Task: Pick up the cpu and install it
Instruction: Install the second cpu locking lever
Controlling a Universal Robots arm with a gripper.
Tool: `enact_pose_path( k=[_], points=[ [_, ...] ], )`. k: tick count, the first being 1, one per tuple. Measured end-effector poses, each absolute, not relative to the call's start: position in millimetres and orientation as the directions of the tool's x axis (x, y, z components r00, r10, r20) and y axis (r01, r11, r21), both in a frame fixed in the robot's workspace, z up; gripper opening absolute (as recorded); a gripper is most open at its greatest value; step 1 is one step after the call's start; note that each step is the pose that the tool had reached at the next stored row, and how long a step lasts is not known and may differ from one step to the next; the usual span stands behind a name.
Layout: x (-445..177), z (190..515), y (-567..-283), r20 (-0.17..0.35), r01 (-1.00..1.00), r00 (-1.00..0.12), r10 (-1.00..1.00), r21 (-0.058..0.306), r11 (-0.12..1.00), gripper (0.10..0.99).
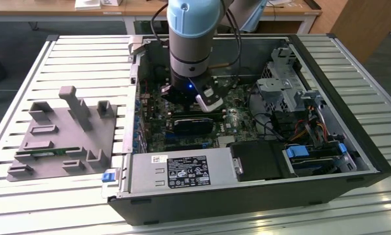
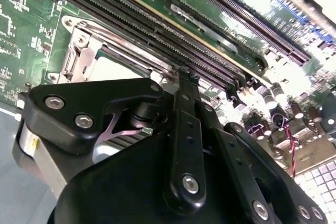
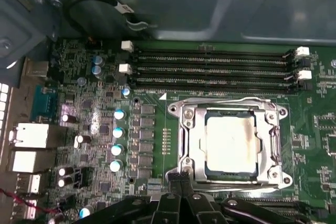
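The cpu [image 3: 231,141], a pale silver square, lies flat in the metal-framed socket [image 3: 184,129] on the green motherboard [image 3: 89,129]; in the second wrist view the cpu [image 2: 113,69] peeks out beyond the gripper body. My gripper [image 3: 178,177] hovers just off the socket's edge, its two black fingers pressed together with nothing between them. Its fingertips [image 2: 185,80] end over the socket's rim beside the memory slots. In the exterior view the gripper [image 1: 185,100] hangs inside the open computer case [image 1: 352,127], over the board.
Empty memory slots [image 3: 210,66] run beside the socket. A black module [image 1: 192,125] sits near the gripper, with the power supply [image 1: 182,171] and drive bays [image 1: 312,156] around it. A grey fixture [image 1: 58,132] holding a green memory stick [image 1: 48,152] stands at the exterior view's left.
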State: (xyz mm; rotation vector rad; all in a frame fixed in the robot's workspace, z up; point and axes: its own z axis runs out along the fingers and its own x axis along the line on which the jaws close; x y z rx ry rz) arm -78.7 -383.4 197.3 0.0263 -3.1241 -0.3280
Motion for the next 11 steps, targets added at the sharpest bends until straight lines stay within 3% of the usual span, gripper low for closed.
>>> enact_pose_path(
  k=[11],
  points=[
    [-82.7, 191.7, -383.4, -0.002, -0.017, -1.000, -0.017, 0.244, 0.970, 0.106]
  ],
)
